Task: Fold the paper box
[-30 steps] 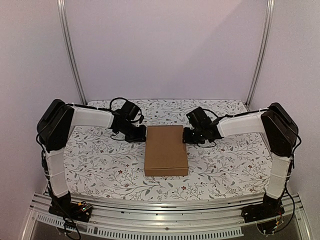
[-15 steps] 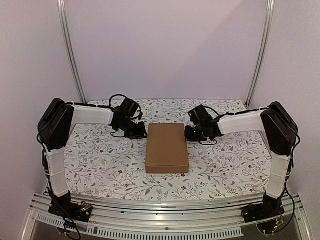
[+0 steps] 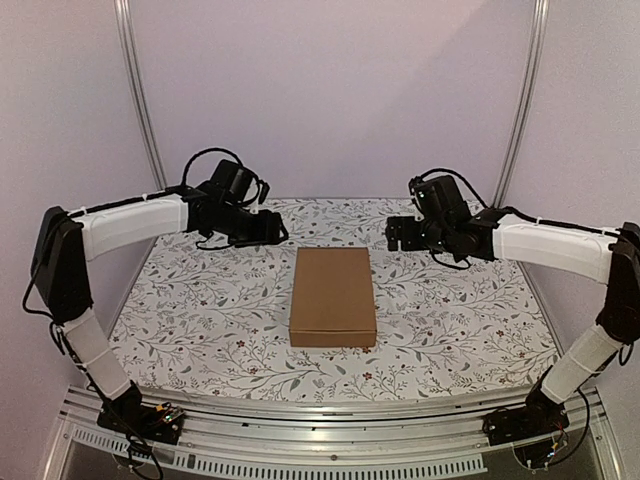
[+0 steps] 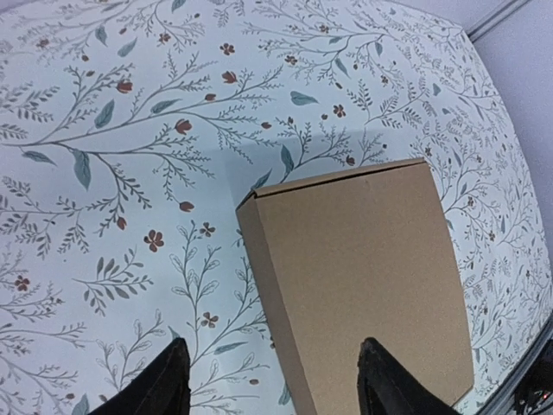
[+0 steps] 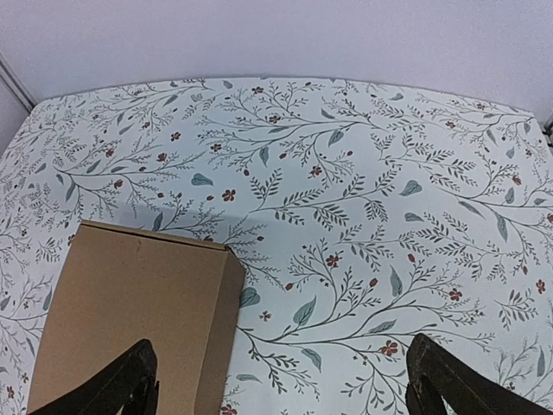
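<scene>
I see both claws spread and empty, left claw (image 3: 272, 229) and right claw (image 3: 394, 234). The paper box (image 3: 333, 296) lies closed on the desk (image 3: 200, 320), below and between them. Its long axis runs back toward the bases, and neither arm looks nearer.

A robotics lab cell: aluminium frame posts (image 3: 142, 100), plain pale walls (image 3: 330, 90), floral-clothed table (image 3: 200, 320).
</scene>
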Controlling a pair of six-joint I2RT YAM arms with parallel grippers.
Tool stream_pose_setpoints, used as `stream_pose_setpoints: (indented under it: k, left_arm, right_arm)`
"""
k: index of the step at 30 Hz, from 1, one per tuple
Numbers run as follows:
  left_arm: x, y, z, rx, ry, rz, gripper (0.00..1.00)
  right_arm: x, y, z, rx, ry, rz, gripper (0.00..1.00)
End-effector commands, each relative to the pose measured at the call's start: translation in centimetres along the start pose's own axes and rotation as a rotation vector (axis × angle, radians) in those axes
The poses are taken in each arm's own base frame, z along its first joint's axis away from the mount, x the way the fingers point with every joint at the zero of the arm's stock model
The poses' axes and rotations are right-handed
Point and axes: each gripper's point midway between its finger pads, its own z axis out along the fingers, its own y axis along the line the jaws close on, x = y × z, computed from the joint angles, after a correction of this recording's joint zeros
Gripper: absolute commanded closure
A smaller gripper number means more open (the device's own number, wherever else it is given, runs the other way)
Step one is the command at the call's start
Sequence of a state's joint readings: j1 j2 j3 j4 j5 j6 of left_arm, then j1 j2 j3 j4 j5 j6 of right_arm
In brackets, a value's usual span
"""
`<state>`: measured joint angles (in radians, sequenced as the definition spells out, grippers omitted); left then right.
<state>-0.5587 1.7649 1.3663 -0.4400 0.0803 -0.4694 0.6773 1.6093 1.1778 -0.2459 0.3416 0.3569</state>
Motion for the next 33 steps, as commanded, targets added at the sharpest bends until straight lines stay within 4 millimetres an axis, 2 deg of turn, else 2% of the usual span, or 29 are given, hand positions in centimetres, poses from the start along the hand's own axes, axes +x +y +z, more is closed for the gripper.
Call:
stream_pose_setpoints:
  k: [1, 2, 3, 7, 13, 16, 19, 22, 25, 29, 33]
  left_arm:
    - [-1.8, 0.1, -4.1, -0.021, -0.066, 0.038, 0.13]
    - [-2.2, -0.1, -5.0, -0.018, -0.083, 0.045, 0.02]
    - [-2.5, -0.3, -5.9, -0.017, -0.100, 0.050, 0.01]
    - [-3.4, -0.6, -10.0, -0.015, -0.172, 0.080, 0.00]
    - [-3.3, 0.3, -15.3, -0.062, -0.255, 0.111, 0.01]
    - [-2.7, 0.4, -17.9, -0.052, -0.302, 0.130, 0.00]
    - [-2.2, 0.7, -20.7, -0.051, -0.364, 0.154, 0.01]
    - [-1.7, 1.3, -23.2, -0.073, -0.429, 0.188, 0.00]
    - [-1.1, 1.5, -25.1, -0.069, -0.482, 0.219, 0.01]
    - [-0.1, 1.9, -26.4, -0.062, -0.555, 0.253, 0.00]
    - [0.4, 1.7, -27.1, -0.022, -0.607, 0.257, 0.00]
  right_arm:
    - [-0.8, -3.0, -2.8, 0.107, -0.031, -0.081, 0.01]
    - [-1.4, -3.5, -3.7, 0.121, -0.048, -0.077, 0.01]
    - [-1.6, -3.9, -4.4, 0.135, -0.054, -0.084, 0.01]
    - [-2.7, -5.8, -6.8, 0.209, -0.087, -0.089, 0.01]
    - [-4.0, -9.6, -11.3, 0.364, -0.158, -0.033, 0.01]
    - [-4.5, -10.8, -13.7, 0.390, -0.195, 0.005, 0.01]
    - [-4.5, -12.1, -16.1, 0.403, -0.234, 0.062, 0.01]
    - [-4.0, -12.4, -17.8, 0.361, -0.246, 0.057, 0.01]
    - [-3.7, -12.3, -19.8, 0.286, -0.276, 0.035, 0.01]
    - [-4.1, -12.6, -22.3, 0.241, -0.331, 0.012, 0.01]
    - [-4.2, -12.9, -23.1, 0.244, -0.351, -0.020, 0.01]
